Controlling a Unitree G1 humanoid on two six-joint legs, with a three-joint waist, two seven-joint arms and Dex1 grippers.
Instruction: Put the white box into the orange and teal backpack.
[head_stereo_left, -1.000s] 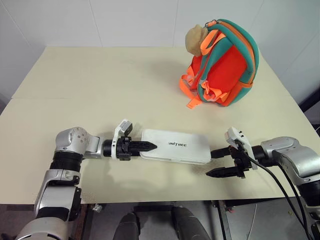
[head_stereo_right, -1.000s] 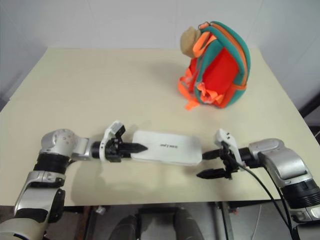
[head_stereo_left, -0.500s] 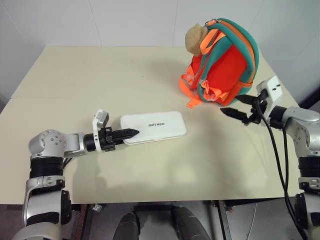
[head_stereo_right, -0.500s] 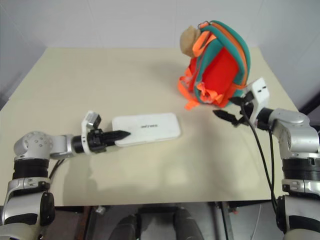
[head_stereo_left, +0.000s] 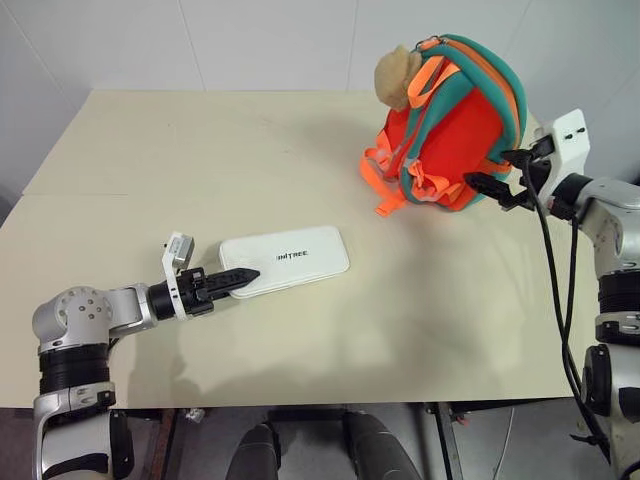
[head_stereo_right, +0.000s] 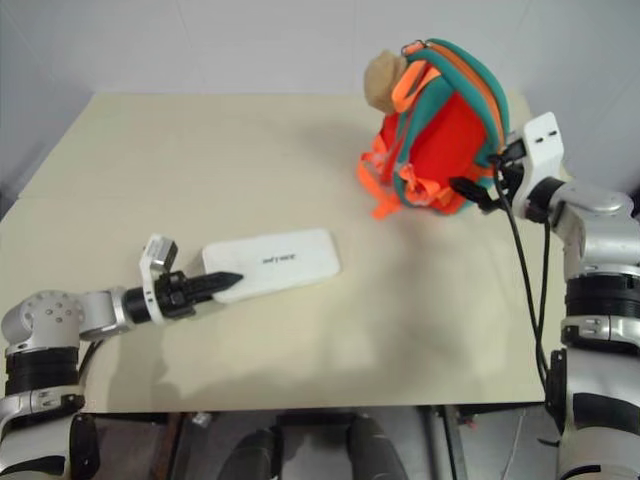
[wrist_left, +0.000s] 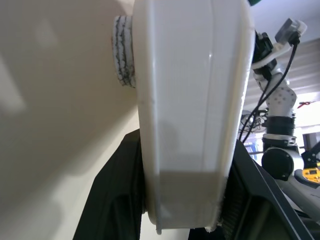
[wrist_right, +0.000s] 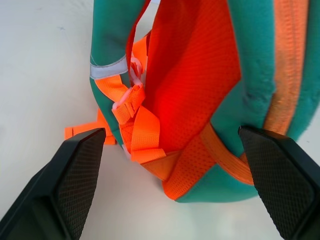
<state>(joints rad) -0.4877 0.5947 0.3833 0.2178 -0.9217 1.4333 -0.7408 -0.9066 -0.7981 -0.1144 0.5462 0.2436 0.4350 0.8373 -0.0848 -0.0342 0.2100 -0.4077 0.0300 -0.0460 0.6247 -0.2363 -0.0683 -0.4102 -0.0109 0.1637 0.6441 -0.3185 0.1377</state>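
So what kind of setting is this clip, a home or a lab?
Most likely a lab or test room: a bare beige table against plain white panelled walls, holding just the white box and the orange and teal backpack, and robot equipment in the background.

Silver-grey arms — black fingers, white wrist brackets — black cables
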